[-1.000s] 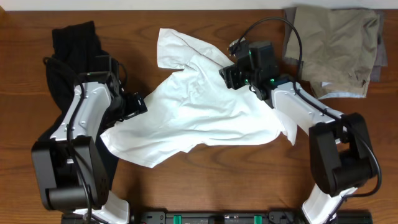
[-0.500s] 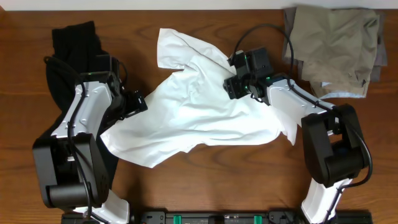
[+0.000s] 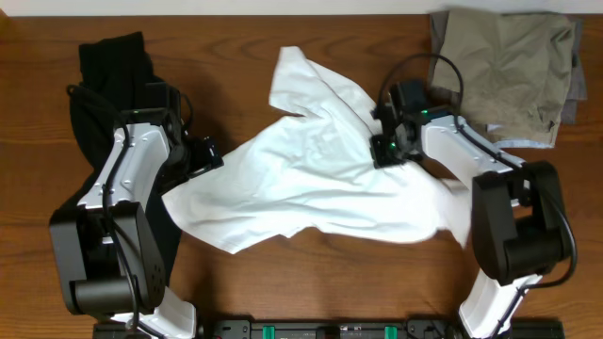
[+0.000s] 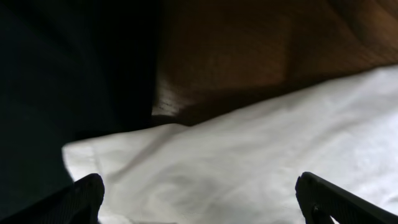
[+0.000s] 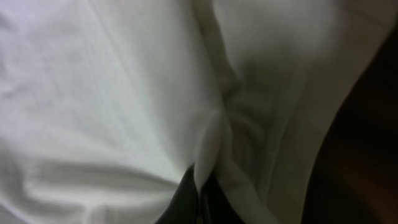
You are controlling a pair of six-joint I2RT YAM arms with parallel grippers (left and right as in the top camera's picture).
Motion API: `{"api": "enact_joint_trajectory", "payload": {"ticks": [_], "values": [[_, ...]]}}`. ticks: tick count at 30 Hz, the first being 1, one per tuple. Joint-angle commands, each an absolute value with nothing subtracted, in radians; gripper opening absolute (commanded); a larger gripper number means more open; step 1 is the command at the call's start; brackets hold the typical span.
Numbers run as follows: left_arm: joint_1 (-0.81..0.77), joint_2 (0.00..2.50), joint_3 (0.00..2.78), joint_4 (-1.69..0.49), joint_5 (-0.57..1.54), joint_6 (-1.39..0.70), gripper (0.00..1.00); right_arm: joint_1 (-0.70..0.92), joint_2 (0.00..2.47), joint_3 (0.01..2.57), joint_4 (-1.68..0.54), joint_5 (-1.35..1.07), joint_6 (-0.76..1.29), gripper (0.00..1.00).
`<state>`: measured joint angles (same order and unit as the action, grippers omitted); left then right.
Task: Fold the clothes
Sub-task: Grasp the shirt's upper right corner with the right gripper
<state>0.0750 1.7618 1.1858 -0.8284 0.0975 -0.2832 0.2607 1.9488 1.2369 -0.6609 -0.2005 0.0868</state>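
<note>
A crumpled white shirt (image 3: 311,184) lies spread across the middle of the table. My right gripper (image 3: 383,158) is at the shirt's upper right part and is shut on a raised fold of it. In the right wrist view the dark fingertips (image 5: 186,202) pinch a ridge of the white shirt (image 5: 112,93). My left gripper (image 3: 209,156) hangs open over the shirt's left edge. In the left wrist view its fingers (image 4: 84,198) stand wide apart, with the white shirt (image 4: 249,162) below them and nothing held.
A black garment (image 3: 108,66) lies under and behind my left arm and fills the left of the left wrist view (image 4: 62,74). Khaki clothes (image 3: 509,66) are piled at the back right corner. Bare wooden table (image 3: 311,292) runs along the front.
My right gripper has shut on a fold of the white shirt and moved right, dragging the shirt that way. The left arm has not moved.
</note>
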Motion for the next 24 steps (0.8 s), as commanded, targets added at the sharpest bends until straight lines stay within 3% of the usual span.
{"api": "enact_joint_trajectory", "payload": {"ticks": [1,11,16,24], "values": [[0.077,1.772,1.182,-0.828,0.086,-0.266,0.99,0.260,1.907,1.249,-0.758,-0.199,0.139,0.01],[0.077,1.772,1.182,-0.828,0.086,-0.266,0.99,0.306,1.856,1.279,-0.860,-0.198,0.115,0.10],[0.077,1.772,1.182,-0.828,0.086,-0.266,0.99,0.290,1.794,1.399,-0.835,-0.168,0.034,0.36],[0.077,1.772,1.182,-0.824,0.086,-0.266,1.00,0.282,1.840,1.546,-0.669,-0.147,-0.094,0.55]]}}
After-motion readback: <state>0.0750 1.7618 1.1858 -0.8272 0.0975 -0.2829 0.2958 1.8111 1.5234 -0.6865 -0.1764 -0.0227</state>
